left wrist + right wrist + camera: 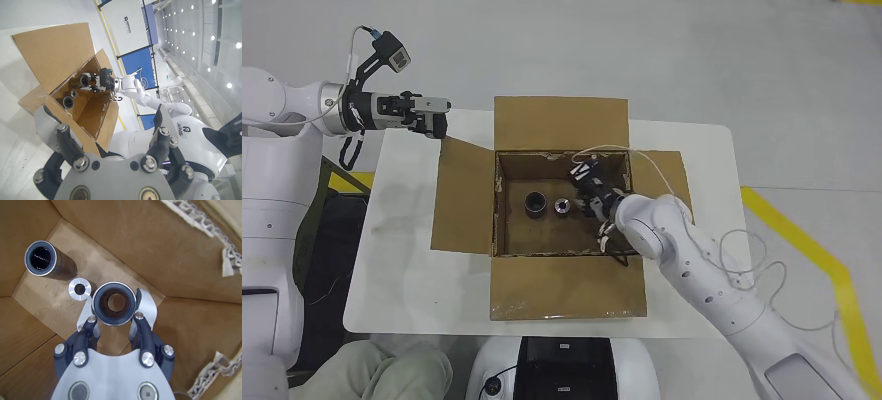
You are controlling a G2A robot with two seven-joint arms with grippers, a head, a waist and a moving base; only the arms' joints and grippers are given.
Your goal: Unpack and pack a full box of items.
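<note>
Inside box [567, 285], beside upright bearing [62, 268] and metal ring [75, 294]: right hand [114, 306] clamped on second bearing [113, 319]. Left hand [440, 115] outside box, spread wide, empty.

Bright ceiling lamps [194, 33] give even, soft-shadowed light.

Dark brand lettering [127, 24] with a round logo is running across the white wall panel [132, 43]; faint marks on the box [36, 94] flap are showing too small to read.
</note>
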